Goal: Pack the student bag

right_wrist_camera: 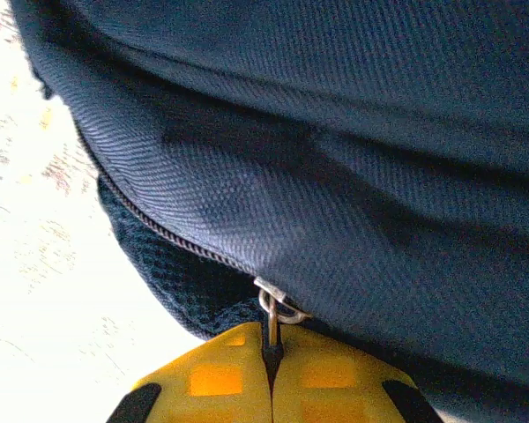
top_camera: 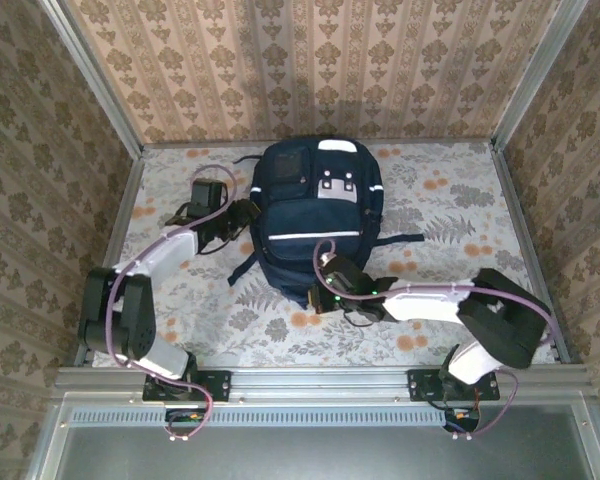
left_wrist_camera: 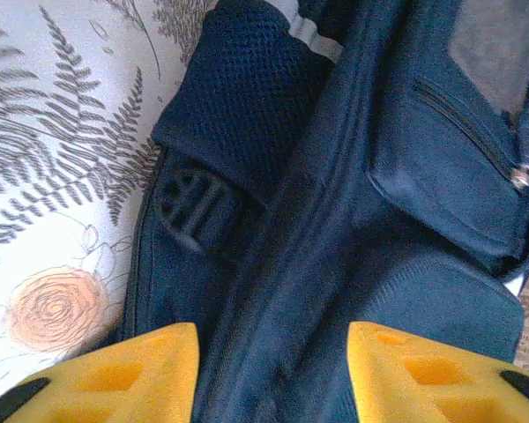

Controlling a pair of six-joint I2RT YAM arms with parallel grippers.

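Note:
The student bag [top_camera: 315, 215], dark navy with white stripes and grey front patches, lies flat in the middle of the table. My left gripper [top_camera: 244, 216] is at its left side; in the left wrist view it [left_wrist_camera: 273, 374] stands open, its yellow fingers [left_wrist_camera: 150, 374] apart over the navy fabric [left_wrist_camera: 335, 220] and gripping nothing. My right gripper [top_camera: 324, 292] is at the bag's near edge. In the right wrist view it [right_wrist_camera: 271, 361] is shut on the metal zipper pull [right_wrist_camera: 271, 310], beside the zipper line [right_wrist_camera: 167, 231].
A floral cloth [top_camera: 460, 200] covers the table, with patterned walls on three sides and a metal rail [top_camera: 310, 380] along the near edge. Black straps trail from the bag at right [top_camera: 400, 238] and near left [top_camera: 242, 268]. A black plastic buckle [left_wrist_camera: 189, 207] sits by the mesh side pocket.

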